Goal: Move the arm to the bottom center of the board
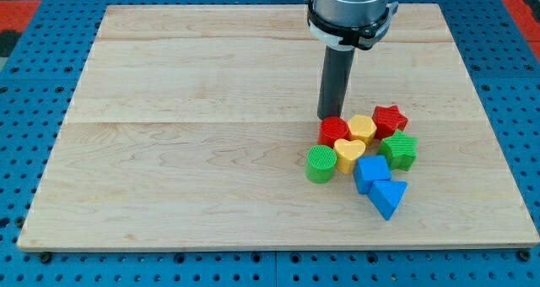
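My tip (329, 117) rests on the wooden board (186, 152), right of centre, just above and touching or nearly touching the red round block (333, 131). The blocks sit in one tight cluster below and right of the tip: a yellow block (364, 127), a red star (390, 118), a yellow heart (348, 154), a green star-like block (398, 151), a green cylinder (321, 164), a blue block (371, 171) and a blue triangle (388, 196).
The arm's grey body (350, 13) hangs over the board's top edge. Blue perforated table (34, 84) surrounds the board on all sides.
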Controlling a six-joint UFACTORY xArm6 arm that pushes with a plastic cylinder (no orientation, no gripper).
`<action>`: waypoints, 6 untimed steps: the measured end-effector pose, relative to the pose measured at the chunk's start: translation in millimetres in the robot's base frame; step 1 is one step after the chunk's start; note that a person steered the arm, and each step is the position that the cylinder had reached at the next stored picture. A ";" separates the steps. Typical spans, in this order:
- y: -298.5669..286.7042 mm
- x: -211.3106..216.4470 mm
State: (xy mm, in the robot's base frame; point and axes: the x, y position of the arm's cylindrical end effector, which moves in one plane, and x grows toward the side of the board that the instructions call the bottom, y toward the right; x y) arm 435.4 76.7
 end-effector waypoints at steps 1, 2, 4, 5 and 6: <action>-9.5 -1.0; -50.6 4.1; -120.1 53.1; -118.7 137.9; -60.2 159.3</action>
